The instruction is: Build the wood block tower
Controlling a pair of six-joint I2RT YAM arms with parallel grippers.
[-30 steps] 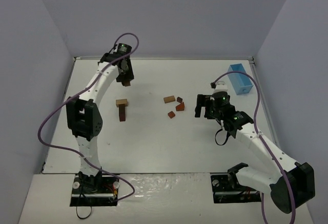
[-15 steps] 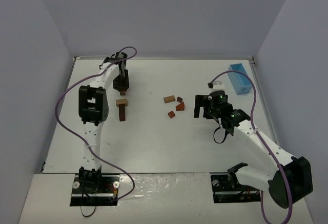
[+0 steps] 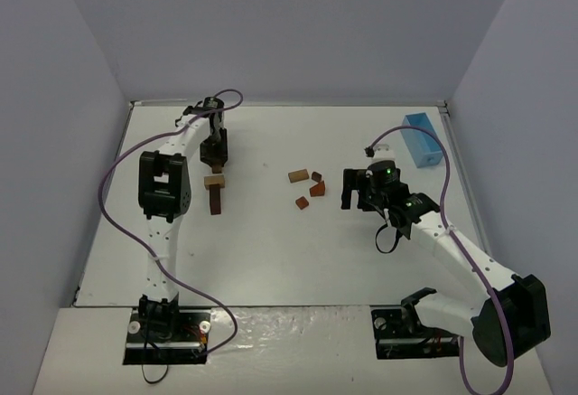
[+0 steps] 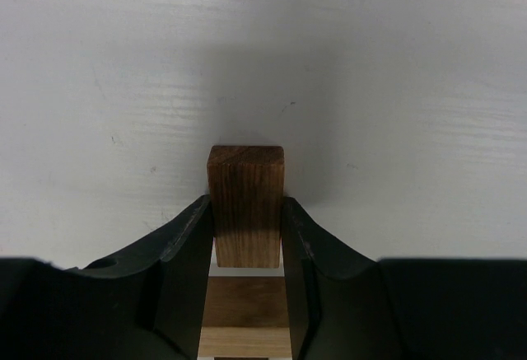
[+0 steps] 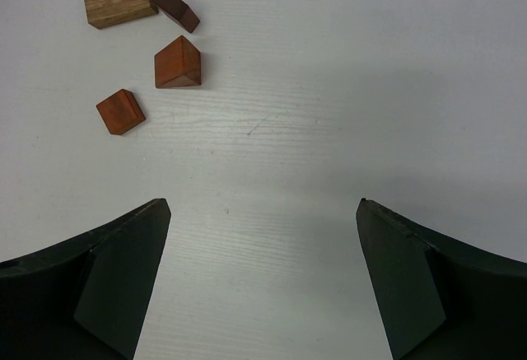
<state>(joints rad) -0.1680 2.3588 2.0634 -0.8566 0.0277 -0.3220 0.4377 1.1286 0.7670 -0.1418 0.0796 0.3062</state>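
Observation:
The wood block tower (image 3: 215,192) stands left of centre, a tan block on a dark reddish-brown upright one. My left gripper (image 3: 216,160) hangs just behind and above it, shut on a dark brown wood block (image 4: 245,203). In the left wrist view, the tower's top (image 4: 244,304) shows below the held block, between the fingers. Several loose wood blocks lie mid-table: a tan cuboid (image 5: 120,1), a dark brown piece (image 5: 176,8), a reddish wedge (image 5: 178,63) and a reddish cube (image 5: 120,111). My right gripper (image 3: 357,188) (image 5: 262,208) stands open just right of them, with nothing between its fingers.
A light blue box (image 3: 422,139) sits at the back right near the table's edge. Purple cables loop over both arms. White walls close in the table (image 3: 271,250) on three sides.
The left gripper has come forward and down with the brown block, from the far side to just over the tower. The right gripper has edged slightly left.

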